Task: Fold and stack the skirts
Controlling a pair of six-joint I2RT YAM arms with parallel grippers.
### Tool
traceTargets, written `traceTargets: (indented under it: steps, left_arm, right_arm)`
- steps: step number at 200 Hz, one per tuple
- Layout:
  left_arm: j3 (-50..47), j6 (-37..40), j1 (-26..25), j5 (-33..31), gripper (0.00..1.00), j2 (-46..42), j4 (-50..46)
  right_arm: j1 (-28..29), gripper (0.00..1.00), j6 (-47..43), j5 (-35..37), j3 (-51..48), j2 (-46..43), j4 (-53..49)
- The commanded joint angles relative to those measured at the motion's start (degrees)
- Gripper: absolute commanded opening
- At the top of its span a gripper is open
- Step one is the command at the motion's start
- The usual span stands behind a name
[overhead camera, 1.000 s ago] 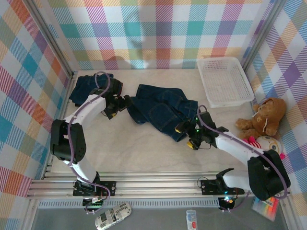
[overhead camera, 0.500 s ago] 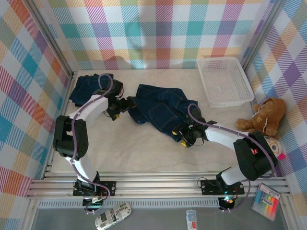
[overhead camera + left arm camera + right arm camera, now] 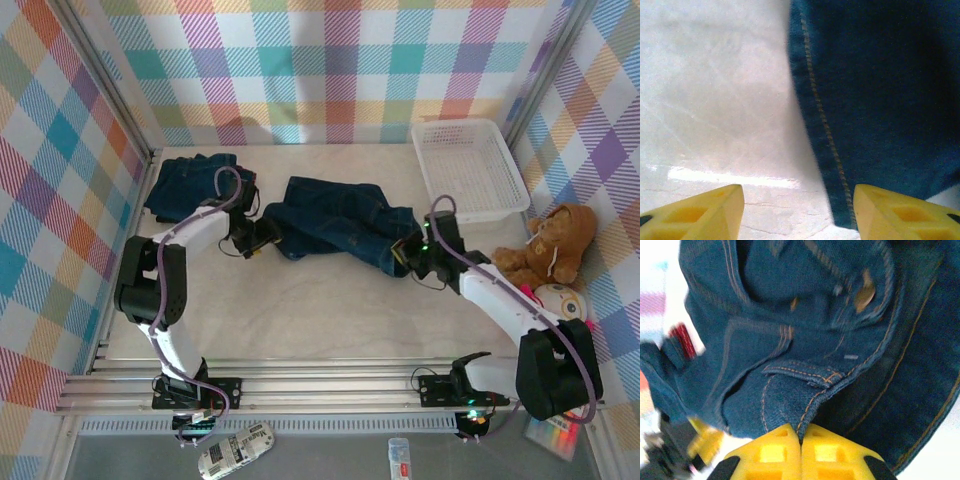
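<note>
Left of basket (image 3: 470,170): denim skirt (image 3: 335,225) | right jaws pinching it | left jaws apart

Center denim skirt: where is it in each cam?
Top external: denim skirt mid-table, between left gripper and right gripper.
Left wrist: right half, stitched hem running down.
Right wrist: most of frame, fold pinched by fingers at bottom.
Shared landmark: pale tabletop bordering the skirt.

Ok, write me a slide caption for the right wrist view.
Right gripper, jaws shut on a fold of the dark blue denim skirt, its orange-stitched seams bunched above.
</note>
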Motion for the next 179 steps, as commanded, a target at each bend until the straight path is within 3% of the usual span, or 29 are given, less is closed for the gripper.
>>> traceTargets:
  steps: [1, 36, 75, 100, 129, 162, 179]
  left_arm:
    - [-3.37, 3.55, -0.26, 1.74, 0.48, -2.9, 4.78]
    - [-5.2, 6.66, -0.18, -1.22, 0.46, -2.04, 6.12]
    - [-5.44, 10.47, -0.18, 6.06, 0.47, -1.09, 13.6]
    - [-3.11, 12.49, -0.18, 5.57, 0.48, 0.37, 13.47]
    - [0.89, 12.39, 0.0, 4.42, 0.49, 3.69, 12.27]
    - [2.1, 9.1, 0.09, 7.78, 0.5, 7.02, 14.56]
    - [3.29, 8.26, 0.09, 8.02, 0.51, 8.42, 14.21]
  right_arm:
    - [-4.16, 0.0, -1.7, -1.16, 0.37, 0.56, -1.29]
    - [-8.38, 0.0, -5.34, -3.03, 3.66, 2.37, -5.65]
    - [-12.37, 0.0, -8.16, -6.95, 4.01, 5.54, -3.34]
    - [-12.89, 0.0, -13.77, -10.25, 9.37, 12.54, -4.18]
    - [-13.32, 0.0, -17.66, -5.68, 16.26, 19.31, -6.15]
    - [-14.42, 0.0, -17.49, -3.58, 20.6, 25.44, -4.75]
    - [-14.47, 0.11, -19.51, -6.94, 23.09, 28.83, -5.23]
